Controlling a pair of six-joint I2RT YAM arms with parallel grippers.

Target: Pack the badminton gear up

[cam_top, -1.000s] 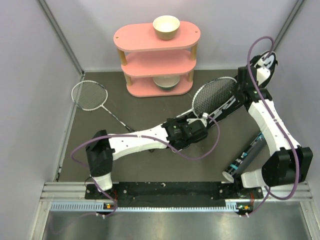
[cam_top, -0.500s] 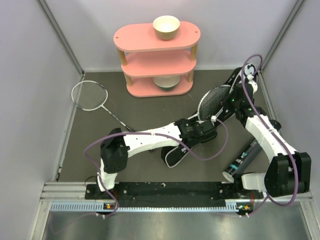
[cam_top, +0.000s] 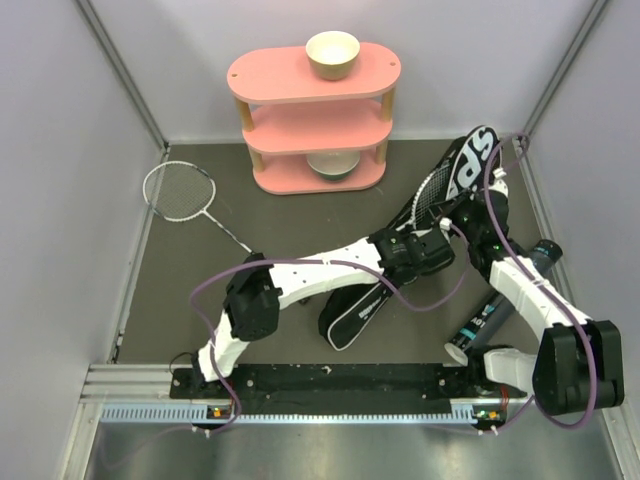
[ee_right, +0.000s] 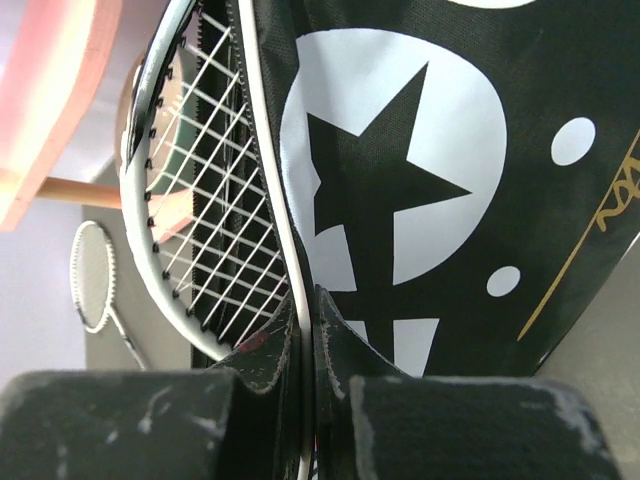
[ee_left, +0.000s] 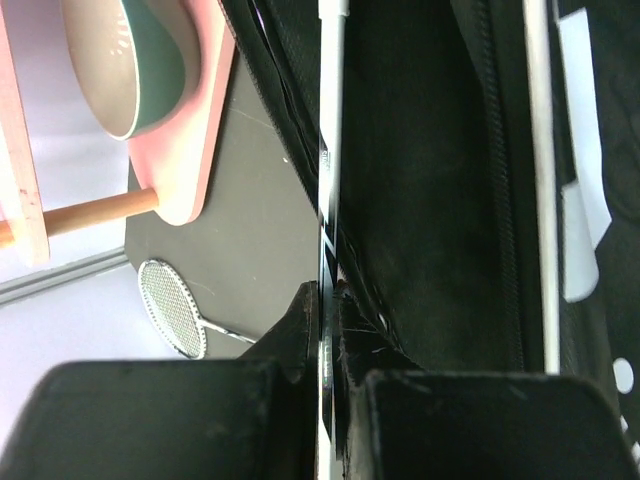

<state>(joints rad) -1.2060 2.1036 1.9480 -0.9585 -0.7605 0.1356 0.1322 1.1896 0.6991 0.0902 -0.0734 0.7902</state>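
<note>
Gripping the thin shaft of one racket [cam_top: 428, 197], the left claw [ee_left: 325, 312] was pinched narrow, a finger pressed against each side of the shaft. Just beside that shaft ran the dark inner fabric of the long black bag [cam_top: 470, 165].

The right claw [ee_right: 305, 312] was closed tight on the bag's white-piped edge, with nothing else between its fingers. From that wrist the racket's strung head sat touching the same edge, its frame partly hidden behind the fabric. How far in it went could not be told.

From overhead:
- The bag lay slanted across the table [cam_top: 200, 270], its narrow end near the front by the left forearm and its lettered end up toward the right back corner. Both claws met around its middle.
- The second racket [cam_top: 178, 190] lay flat at the far left with its head near the wall, well apart from the bag.
- The black tube [cam_top: 497, 300] lay slanted on the right, partly under the right arm, near the bag but not touching it.
- The pink shelf [cam_top: 315, 115] stood at the back. One cream bowl [cam_top: 332, 53] sat on the top tier and a second bowl [cam_top: 330, 166] on the lowest.
</note>
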